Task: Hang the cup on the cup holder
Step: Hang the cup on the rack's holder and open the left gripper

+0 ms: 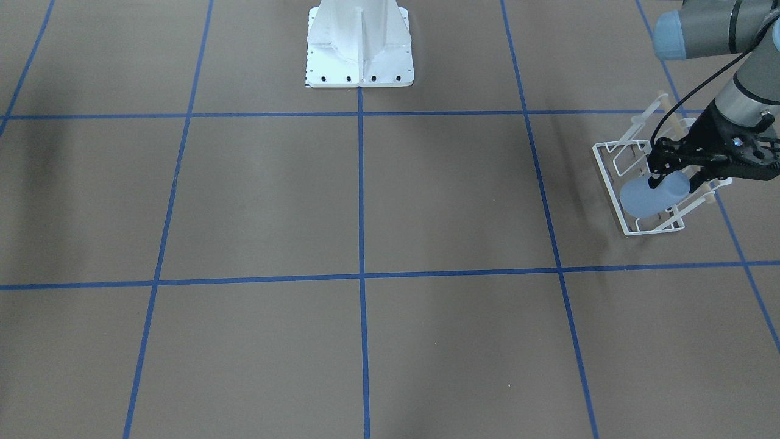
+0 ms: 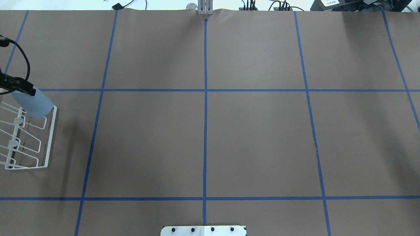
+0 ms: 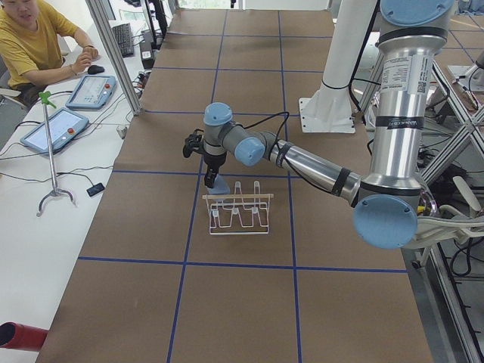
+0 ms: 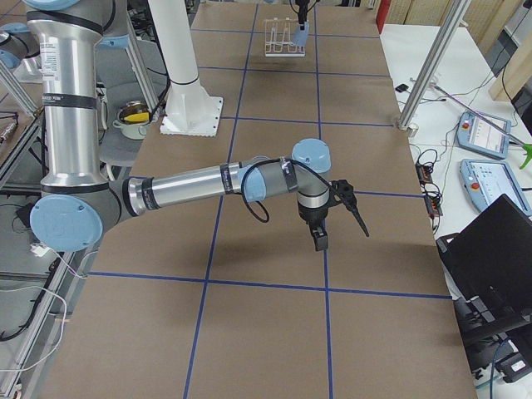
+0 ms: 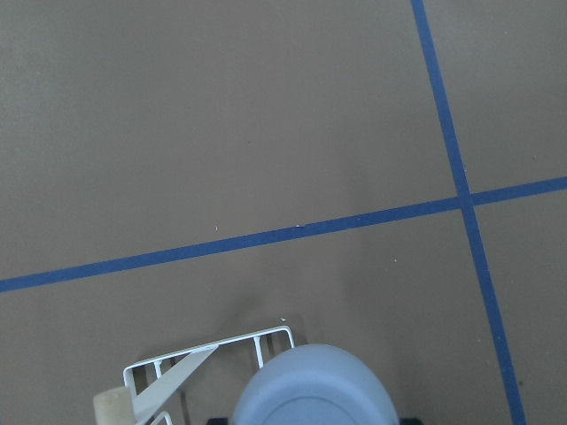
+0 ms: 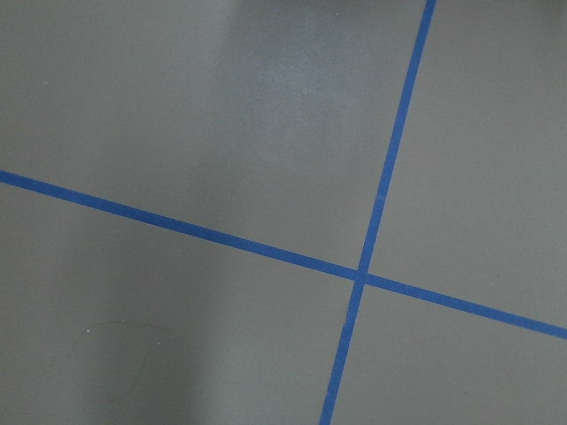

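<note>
Cup [image 1: 647, 198], a plain pale blue tumbler with smooth sides and a rounded base, sits tilted with its base pointing outward. It is pinched by the left gripper [image 1: 675, 182] over the far end of the white wire rack [image 1: 611, 190], close to the table's [image 1: 274, 201] left edge. The right gripper [image 4: 320, 241] hovers nearer the right edge, and I cannot tell how its fingers are set.

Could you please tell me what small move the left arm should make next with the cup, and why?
Probably ease the cup slightly lower onto the cup holder. The left gripper holds it tilted over the holder's end, and I cannot tell whether it is seated.
</note>
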Tool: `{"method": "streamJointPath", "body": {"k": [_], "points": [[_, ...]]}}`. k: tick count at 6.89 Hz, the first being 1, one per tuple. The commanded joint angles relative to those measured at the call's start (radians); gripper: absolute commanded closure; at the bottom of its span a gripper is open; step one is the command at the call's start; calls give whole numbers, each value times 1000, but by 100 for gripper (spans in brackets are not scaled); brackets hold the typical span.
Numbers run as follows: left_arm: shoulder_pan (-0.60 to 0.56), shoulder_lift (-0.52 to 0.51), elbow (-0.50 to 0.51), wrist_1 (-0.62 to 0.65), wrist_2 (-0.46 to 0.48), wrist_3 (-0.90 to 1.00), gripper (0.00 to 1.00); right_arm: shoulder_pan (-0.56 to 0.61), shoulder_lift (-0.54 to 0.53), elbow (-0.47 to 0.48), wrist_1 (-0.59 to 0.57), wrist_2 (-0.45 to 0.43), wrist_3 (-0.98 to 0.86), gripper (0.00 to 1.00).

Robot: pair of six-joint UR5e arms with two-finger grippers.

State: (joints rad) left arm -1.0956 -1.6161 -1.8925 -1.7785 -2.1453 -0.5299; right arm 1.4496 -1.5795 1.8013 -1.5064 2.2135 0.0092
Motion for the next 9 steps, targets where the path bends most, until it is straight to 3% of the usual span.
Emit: {"method": "streamJointPath", "body": {"k": [1, 5, 6, 7, 9], "points": [[2, 1, 9, -22, 31, 23, 3, -2, 3, -2, 0, 0, 0, 0], [-21, -34, -27, 28, 16, 83, 1, 0, 0, -5, 0, 0, -8, 0], [-100, -72, -26, 148, 7, 249, 1, 0, -4, -7, 0, 2, -3, 0], [-215, -94, -25, 272, -61, 422, 1, 2, -34, -7, 0, -3, -12, 0], [-446, -91, 70, 353, -137, 705, 1, 9, -53, -22, 2, -9, -15, 0]]}}
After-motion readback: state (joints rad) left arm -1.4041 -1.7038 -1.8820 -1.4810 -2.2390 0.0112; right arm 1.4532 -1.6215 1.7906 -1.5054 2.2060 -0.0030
